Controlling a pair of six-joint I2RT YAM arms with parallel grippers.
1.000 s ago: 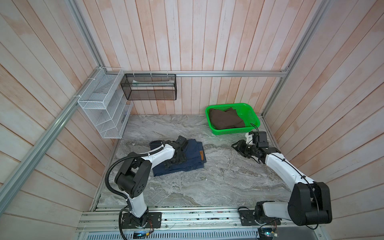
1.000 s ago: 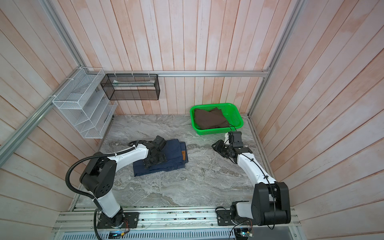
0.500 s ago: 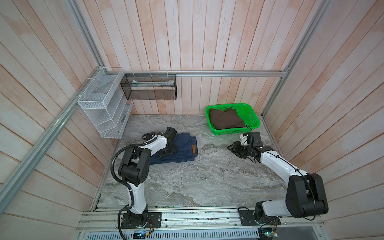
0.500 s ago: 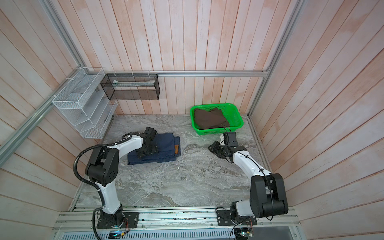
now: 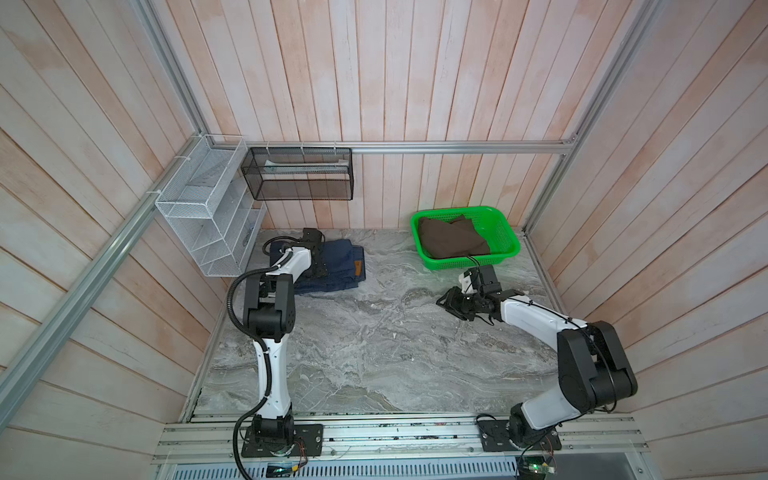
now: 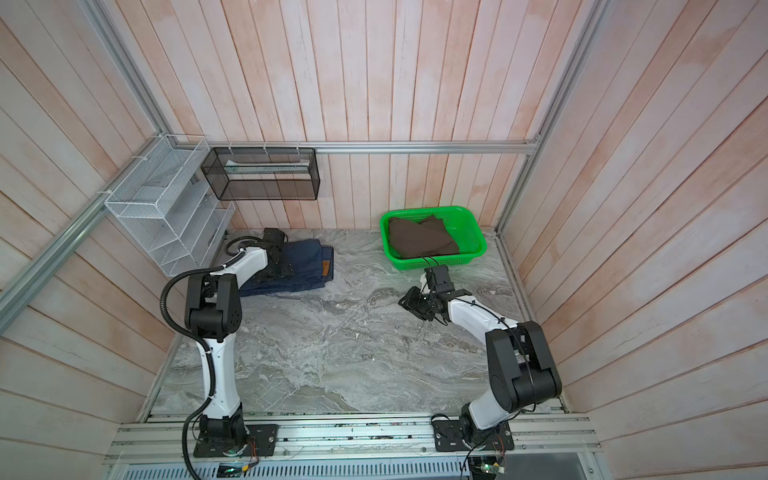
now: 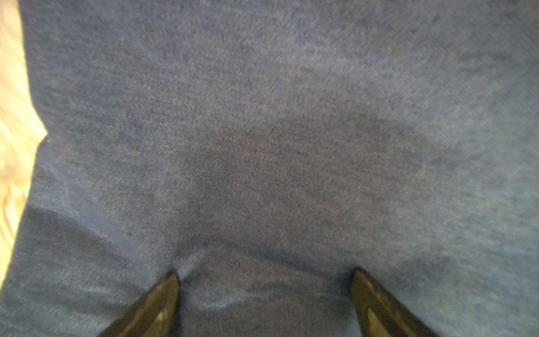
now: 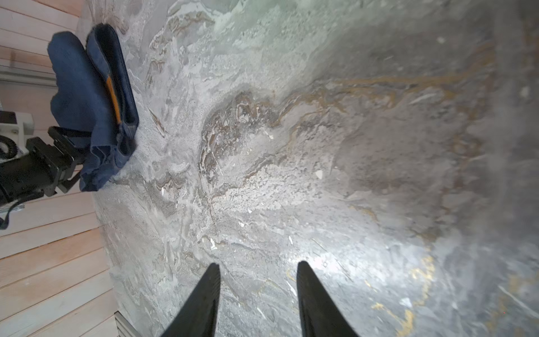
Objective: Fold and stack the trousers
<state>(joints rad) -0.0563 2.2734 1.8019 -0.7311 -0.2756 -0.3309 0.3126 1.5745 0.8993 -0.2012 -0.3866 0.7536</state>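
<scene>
I'm pressing the left gripper (image 7: 264, 280), tips spread wide, into the jeans (image 7: 291, 116); only its wrist view is showing that. The right gripper (image 8: 258, 268) is hovering half-open, empty, near the green basket (image 5: 498, 257).

In both top views, cannot make out left claw (image 5: 320, 268) tips: covered by own wrist housing. Lose left part of trousers (image 5: 338, 259) under left arm (image 5: 297, 264). Cannot read patch (image 5: 356, 266): too small.

In left wrist view, see only 2 fingertips (image 7: 166, 294), cut off behind at frame edge. Cannot identify pale smeared strip (image 7: 14, 116) at margin.

In right wrist view, see right claw (image 8: 259, 264) cut off likewise by frame edge. Lose desk (image 8: 510, 116) to blur along 1 side. Find left claw half hidden behind trousers' folds.

Cannot identify brown cloth (image 5: 451, 243) in green basket (image 5: 469, 262). Cannot name contents of black mesh basket (image 5: 299, 189): too small.
</scene>
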